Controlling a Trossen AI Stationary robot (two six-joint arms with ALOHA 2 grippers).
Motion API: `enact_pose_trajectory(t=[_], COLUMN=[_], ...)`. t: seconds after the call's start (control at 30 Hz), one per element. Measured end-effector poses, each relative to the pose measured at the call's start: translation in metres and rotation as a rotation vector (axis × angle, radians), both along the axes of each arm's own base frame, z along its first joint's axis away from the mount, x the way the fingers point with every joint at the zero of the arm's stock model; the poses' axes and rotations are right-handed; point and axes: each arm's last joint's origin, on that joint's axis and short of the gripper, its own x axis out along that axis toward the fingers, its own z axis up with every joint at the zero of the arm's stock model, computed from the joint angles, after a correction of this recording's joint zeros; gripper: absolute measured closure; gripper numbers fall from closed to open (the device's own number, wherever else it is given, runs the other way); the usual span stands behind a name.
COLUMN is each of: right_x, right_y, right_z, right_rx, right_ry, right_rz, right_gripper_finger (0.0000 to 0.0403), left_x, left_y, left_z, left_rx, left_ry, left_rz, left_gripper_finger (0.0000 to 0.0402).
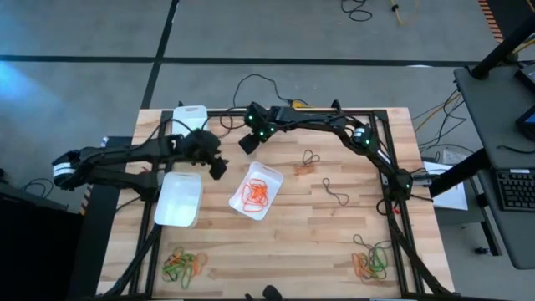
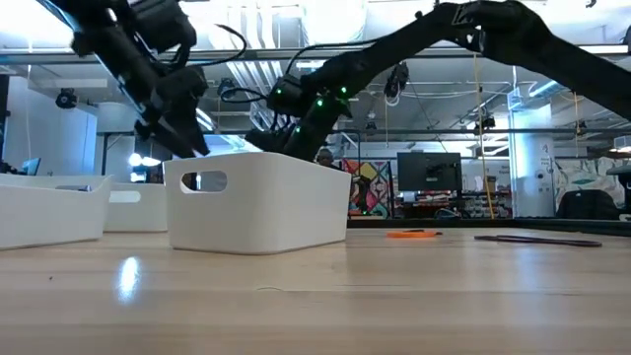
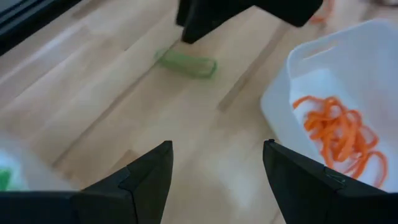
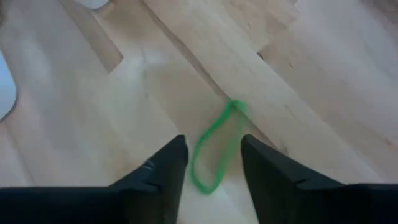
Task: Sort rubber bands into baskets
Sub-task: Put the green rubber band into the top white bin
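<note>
tabletop (image 1: pixel 334 234): pale wood planks, dark frame rails running over it, both arms reaching in from the left and right sides.

three baskets. middle basket (image 1: pixel 257 191) sits tilted near the centre and holds a tangle of orange bands (image 1: pixel 255 193). left basket (image 1: pixel 179 200) lies just beside it toward the left arm; contents cannot be told from above. far basket (image 1: pixel 190 114) stands at the far edge, partly under the left arm.

left tool (image 3: pixel 214 168): fingers spread wide, nothing between them, hanging over bare wood between the left and middle baskets. the middle basket's rim and the orange bands show just beside one finger.

right tool (image 4: pixel 211 163): fingers partly spread, apart from each other, low over the wood beyond the middle basket's far corner. a single green band (image 4: pixel 214 149) lies stretched out in the gap between the fingers; whether the fingers touch it cannot be told. from the left wrist view the same band lies flat on the wood under the right tool.

loose bands elsewhere: mixed orange and green pile (image 1: pixel 184 264) at the near left, another mixed pile (image 1: pixel 370 261) at the near right, a dark band (image 1: pixel 336 194) and a dark-and-orange few (image 1: pixel 308 162) right of the middle basket.
</note>
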Motion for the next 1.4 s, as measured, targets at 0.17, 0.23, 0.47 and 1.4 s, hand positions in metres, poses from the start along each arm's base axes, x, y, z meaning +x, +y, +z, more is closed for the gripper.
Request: enact_pose_trajectory(t=[0.17, 0.23, 0.47, 1.4], right_x=[-0.012, -0.02, -0.049, -0.098], right_y=[0.005, 0.008, 0.02, 0.038], right_z=[0.049, 0.071, 0.137, 0.187], right_rx=[-0.035, -0.057, -0.13, -0.239], right_ry=[0.006, 0.01, -0.043, 0.068], right_rz=[0.054, 0.085, 0.128, 0.125], right_gripper_finger=[0.021, 0.0199, 0.0188, 0.0188], left_x=[0.003, 0.008, 0.031, 0.118], left_y=[0.03, 0.041, 0.081, 0.113], left_z=[-0.004, -0.006, -0.029, -0.091], left_rx=[0.033, 0.08, 0.031, -0.202], left_ry=[-0.158, -0.196, -0.104, 0.204], left_rz=[-0.173, -0.224, -0.158, 0.325], left_gripper_finger=[0.0169, 0.0169, 0.0169, 0.0253])
